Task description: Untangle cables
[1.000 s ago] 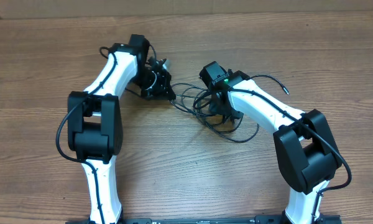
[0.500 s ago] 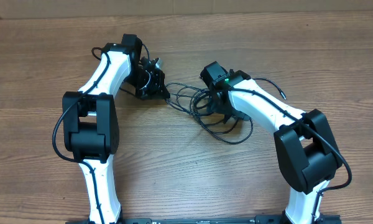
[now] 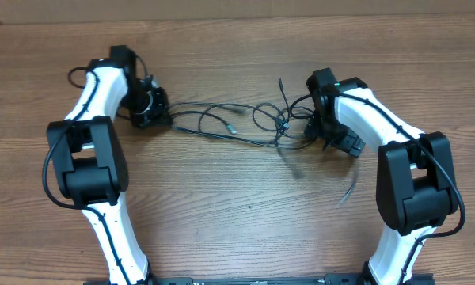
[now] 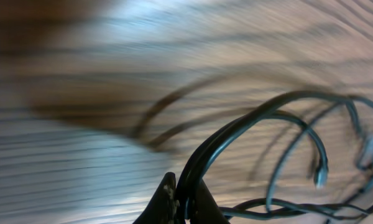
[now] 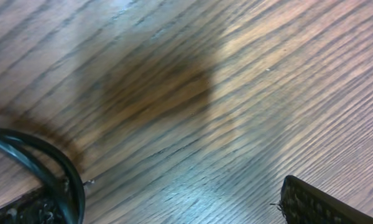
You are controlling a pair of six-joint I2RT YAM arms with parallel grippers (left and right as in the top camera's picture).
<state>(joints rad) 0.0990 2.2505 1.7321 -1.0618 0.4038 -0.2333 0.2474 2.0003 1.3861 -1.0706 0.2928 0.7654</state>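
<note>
Starting at the left of the wooden counter (image 3: 222, 206), we're seeing the left end effector (image 3: 155, 117) pinched together on the cables (image 3: 222, 119). In the left wrist view a black cord is coming straight out from between the closed fingertips (image 4: 168, 200).

Moving toward the middle, the cords are lying stretched across the counter in loose open loops, and one small plug end (image 4: 321, 178) is dangling off a curved strand. Further right the loops are bunching into a tighter clump (image 3: 289, 125) just beside the right arm, with a single strand (image 3: 281, 85) poking toward the far edge.

Over on the right, the right end effector (image 3: 342, 144) is sitting with its fingers spread wide apart, gripping nothing. Its wrist view is showing a black cord curving right beside one finger (image 5: 25, 208), and we can't tell if they're actually touching.
</note>
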